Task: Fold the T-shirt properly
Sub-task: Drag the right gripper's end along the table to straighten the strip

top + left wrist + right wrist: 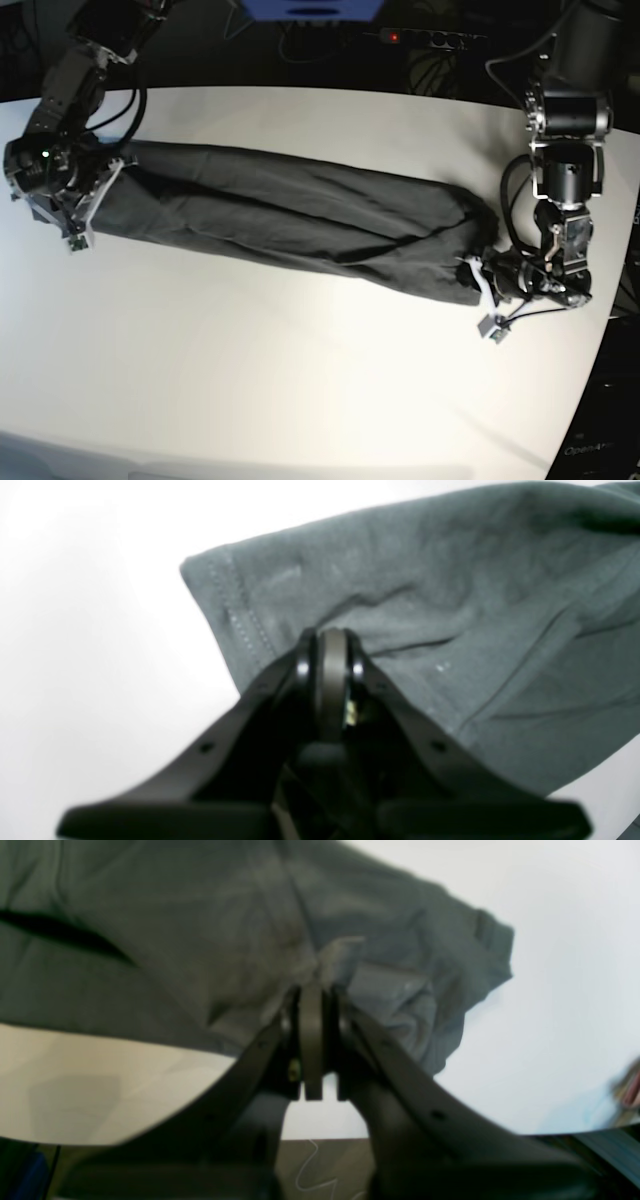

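**2 pinches, 1 taut T-shirt**

Left wrist view: the left gripper (331, 647) is clamped on the T-shirt (450, 610), which spreads ahead of its tips beside a stitched hem.

Right wrist view: the right gripper (315, 992) pinches bunched cloth.

Base view: charcoal, wrinkled fabric spans both grippers; keeping even tension should prevent sagging.

Plain dark charcoal-grey T-shirt (290, 225) on a white table (300, 400); black end effectors.
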Controlling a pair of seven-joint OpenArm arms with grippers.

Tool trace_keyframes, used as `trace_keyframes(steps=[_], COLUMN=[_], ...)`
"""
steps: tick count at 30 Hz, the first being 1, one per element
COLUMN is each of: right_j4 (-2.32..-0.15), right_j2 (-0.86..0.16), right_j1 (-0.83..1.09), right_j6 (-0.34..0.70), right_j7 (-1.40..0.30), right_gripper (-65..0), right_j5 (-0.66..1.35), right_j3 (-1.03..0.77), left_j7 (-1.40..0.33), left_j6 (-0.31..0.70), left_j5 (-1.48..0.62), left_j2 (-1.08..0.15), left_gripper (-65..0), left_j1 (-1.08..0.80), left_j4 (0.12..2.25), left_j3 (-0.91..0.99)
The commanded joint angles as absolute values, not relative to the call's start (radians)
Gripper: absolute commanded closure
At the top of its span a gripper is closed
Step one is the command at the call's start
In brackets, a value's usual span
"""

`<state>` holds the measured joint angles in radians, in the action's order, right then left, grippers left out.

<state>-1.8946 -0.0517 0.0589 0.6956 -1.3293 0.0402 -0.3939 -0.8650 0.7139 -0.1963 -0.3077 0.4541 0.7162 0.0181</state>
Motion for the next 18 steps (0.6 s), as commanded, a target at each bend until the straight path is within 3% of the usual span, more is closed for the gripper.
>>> trace_keyframes(steps=[1,13,18], right_j4=[-1.913,-1.854,-1.799], right_j2=[-0.065,-0.071,-0.09], right_j1=[0.048,0.085,0.074], right_j6=[0.698,0.698,0.698], right_j7=[-1.319,-1.279,-1.283], right_gripper=[-0.7,-2.0,-19.0], right_j5=[0.044,0.039,0.038], right_j3=[-0.395,-0.401,-0.403], left_j7=[-1.113,-1.113,-1.113], left_j6=[0.698,0.698,0.698], left_j5=[-0.021,-0.015,-0.015], left_j2=[-0.263,-0.275,-0.277], left_gripper=[-3.7,-3.7,-3.7], left_j1=[0.328,0.328,0.328], left_j4=[0.657,0.657,0.657], left_j3=[-0.013,-0.018,-0.018])
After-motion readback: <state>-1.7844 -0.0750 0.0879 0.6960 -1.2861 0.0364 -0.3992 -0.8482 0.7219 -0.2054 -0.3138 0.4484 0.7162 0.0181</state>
